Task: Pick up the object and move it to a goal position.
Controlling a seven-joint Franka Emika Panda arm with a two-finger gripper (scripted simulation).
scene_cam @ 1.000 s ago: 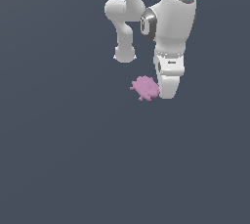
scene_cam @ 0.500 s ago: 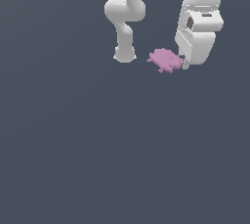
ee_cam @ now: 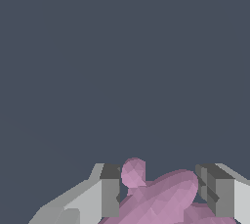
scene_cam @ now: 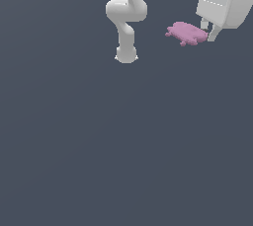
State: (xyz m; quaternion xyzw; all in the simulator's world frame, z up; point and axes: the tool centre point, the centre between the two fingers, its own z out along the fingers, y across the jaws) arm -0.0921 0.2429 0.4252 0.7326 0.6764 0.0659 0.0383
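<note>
The object point(scene_cam: 187, 33) is a small pale pink, flat rounded lump with stubby nubs. It hangs in the air at the exterior view's upper right, lying nearly level and sticking out sideways from the white hand. My gripper point(scene_cam: 208, 30) is shut on the object at its end nearer the hand. In the wrist view the object point(ee_cam: 161, 199) fills the gap between the two grey fingers point(ee_cam: 110, 191), one nub poking up, and my gripper point(ee_cam: 158, 191) clamps it from both sides.
The arm's white base point(scene_cam: 126, 55) and lower links stand at the exterior view's upper middle. A plain dark grey floor point(scene_cam: 99, 146) spreads under everything.
The gripper has risen and carried the object toward the exterior view's upper right. The hand has partly left the frame's top edge.
</note>
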